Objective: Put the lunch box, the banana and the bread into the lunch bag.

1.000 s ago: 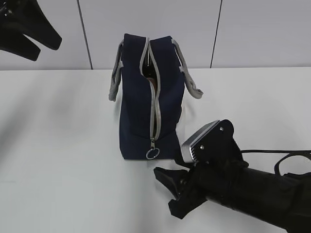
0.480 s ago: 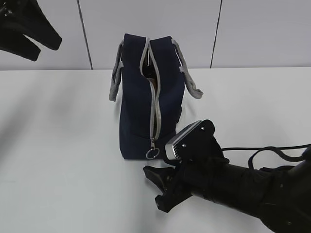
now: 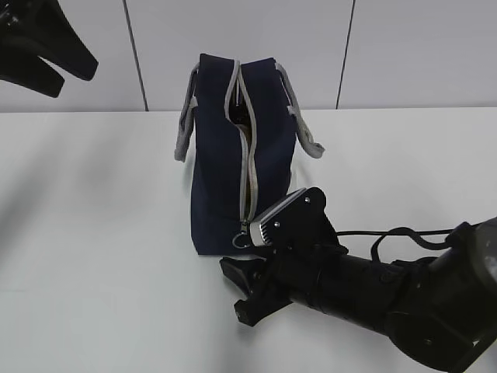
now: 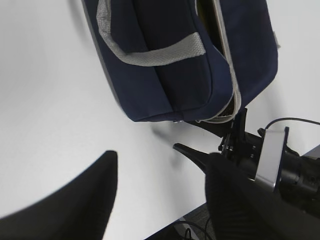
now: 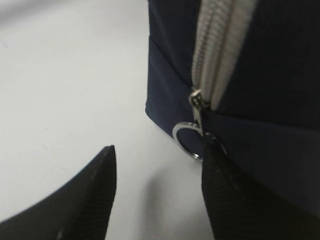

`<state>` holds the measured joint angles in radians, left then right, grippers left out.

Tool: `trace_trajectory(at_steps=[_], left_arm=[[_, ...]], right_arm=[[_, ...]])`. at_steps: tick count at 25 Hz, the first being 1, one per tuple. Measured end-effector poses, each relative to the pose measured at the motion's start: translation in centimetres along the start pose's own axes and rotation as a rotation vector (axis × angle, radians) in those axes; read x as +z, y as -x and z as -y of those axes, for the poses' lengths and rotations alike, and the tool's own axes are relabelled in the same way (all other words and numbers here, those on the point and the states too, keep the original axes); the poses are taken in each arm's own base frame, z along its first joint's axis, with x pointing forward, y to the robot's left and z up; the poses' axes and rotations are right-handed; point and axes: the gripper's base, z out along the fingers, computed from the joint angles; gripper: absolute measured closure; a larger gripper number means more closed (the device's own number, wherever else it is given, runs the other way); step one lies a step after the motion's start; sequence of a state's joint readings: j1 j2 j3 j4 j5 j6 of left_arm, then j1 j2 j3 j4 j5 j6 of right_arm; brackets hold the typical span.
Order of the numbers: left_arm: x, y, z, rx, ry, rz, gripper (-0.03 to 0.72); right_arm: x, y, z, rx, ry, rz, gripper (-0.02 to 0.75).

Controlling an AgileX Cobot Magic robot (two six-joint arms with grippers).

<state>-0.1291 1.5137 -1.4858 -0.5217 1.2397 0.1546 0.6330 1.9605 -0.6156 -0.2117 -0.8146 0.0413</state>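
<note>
Right gripper is down on the table at the near end of the bag, jaws spread with nothing between them. The ring pull sits just ahead of its right-hand finger, about touching it. Left gripper hangs well off up high, jaws apart and empty, bag far ahead of them. Zipper's partly open on top.

The lunch bag stands upright on the white table, navy fabric with grey strap handles drooping either side. Its grey zipper gapes near the top; something brownish, possibly the bread, shows inside.
</note>
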Motion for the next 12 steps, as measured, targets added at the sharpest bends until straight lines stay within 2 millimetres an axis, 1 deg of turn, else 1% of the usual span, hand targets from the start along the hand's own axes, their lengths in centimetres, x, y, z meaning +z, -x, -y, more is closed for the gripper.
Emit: trace_trajectory(at_steps=[5,12], left_arm=[[0.0,0.0,-0.1,0.002,0.006,-0.001,0.292],[0.0,0.0,-0.1,0.003,0.009,-0.001,0.293]], right_arm=[[0.0,-0.3,0.1,0.009,-0.007,-0.021,0.333],[-0.6,-1.1,-0.2,0.035,-0.003,-0.038,0.333]])
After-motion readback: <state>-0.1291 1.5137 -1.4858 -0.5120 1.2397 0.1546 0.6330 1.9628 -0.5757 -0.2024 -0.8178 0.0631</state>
